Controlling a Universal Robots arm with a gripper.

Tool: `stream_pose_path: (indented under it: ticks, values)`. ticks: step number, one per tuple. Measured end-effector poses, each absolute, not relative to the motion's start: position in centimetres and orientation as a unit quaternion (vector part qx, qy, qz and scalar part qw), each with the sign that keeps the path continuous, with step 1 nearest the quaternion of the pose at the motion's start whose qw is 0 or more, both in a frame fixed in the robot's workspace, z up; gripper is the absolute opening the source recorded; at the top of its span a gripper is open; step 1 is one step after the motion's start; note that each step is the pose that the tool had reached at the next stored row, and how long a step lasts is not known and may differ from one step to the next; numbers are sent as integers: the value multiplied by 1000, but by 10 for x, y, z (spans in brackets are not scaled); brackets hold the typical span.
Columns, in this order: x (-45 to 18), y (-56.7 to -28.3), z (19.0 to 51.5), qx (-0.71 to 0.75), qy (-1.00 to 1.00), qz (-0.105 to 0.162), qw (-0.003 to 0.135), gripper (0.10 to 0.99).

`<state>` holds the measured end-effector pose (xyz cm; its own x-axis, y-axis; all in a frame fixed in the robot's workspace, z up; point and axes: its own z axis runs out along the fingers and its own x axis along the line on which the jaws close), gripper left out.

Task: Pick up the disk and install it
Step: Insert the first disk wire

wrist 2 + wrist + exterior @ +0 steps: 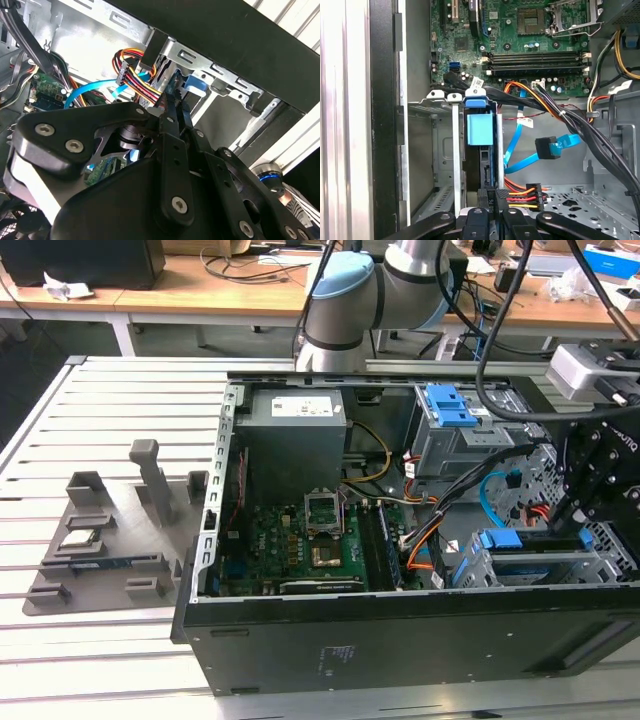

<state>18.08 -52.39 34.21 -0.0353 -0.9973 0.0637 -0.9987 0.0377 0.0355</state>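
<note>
In the exterior view the tool [583, 508] hangs at about 3 o'clock over the open computer case [330, 645], above the drive cage [530, 565] with its blue-framed disk [512, 540] standing on edge in a slot.

In the second wrist view the fingers [175, 117] are beside the drive cage, not holding the disk.

In the first wrist view the disk [480, 131] sits at 12 o'clock from the fingers, between cage rails. It looks rigid, dense and shock-sensitive; the plastic frame edges seem the safest hold, not the label face.
</note>
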Motion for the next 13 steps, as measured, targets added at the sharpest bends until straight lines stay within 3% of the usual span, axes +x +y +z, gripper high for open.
stream_pose_path:
  ticks: [13]
  values:
    - [181, -518, 341, 694, -719, 9, 35, 169]
